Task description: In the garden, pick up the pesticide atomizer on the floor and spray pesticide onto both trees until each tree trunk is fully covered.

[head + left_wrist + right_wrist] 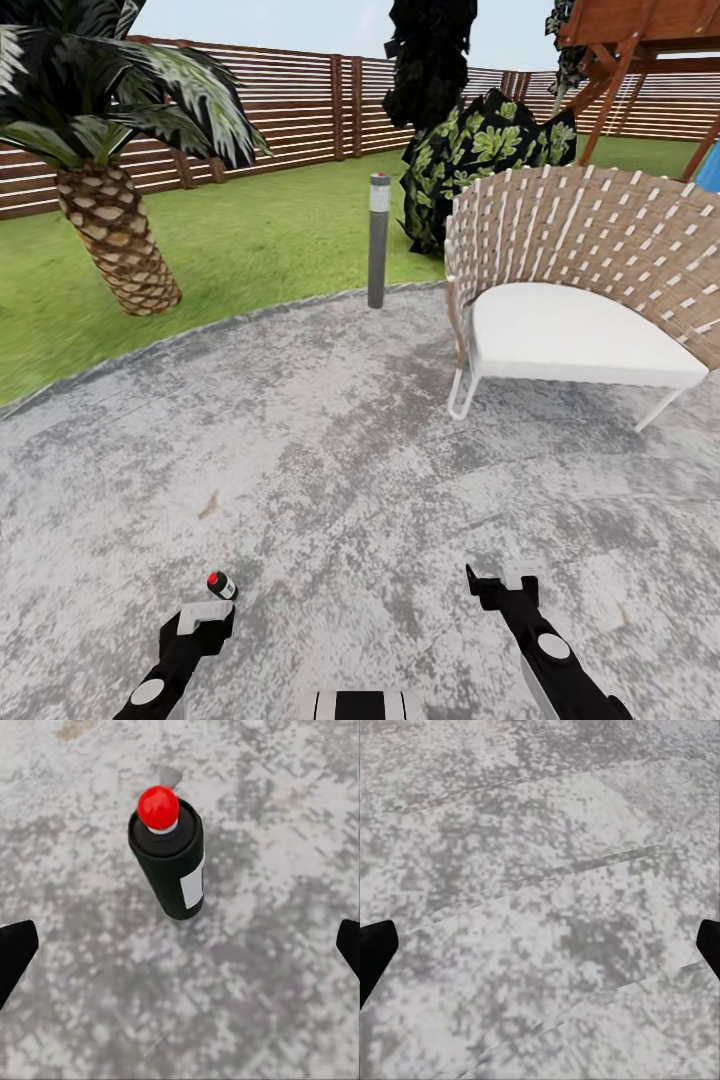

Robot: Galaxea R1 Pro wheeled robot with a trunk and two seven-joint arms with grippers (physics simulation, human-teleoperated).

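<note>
We are only starting: the pesticide atomizer (169, 855) is standing upright on the grey paving (330, 470), ungrasped, just ahead of our left gripper (205, 615), whose fingers are spread wide and holding nothing (right gripper (505, 585) likewise); all spraying is remaining

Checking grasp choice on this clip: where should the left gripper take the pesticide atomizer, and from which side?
Probably around the black cylindrical body of the pesticide atomizer, below the red nozzle. It stands upright on the stone floor, so the open left gripper can descend from above, straddling it.
</note>
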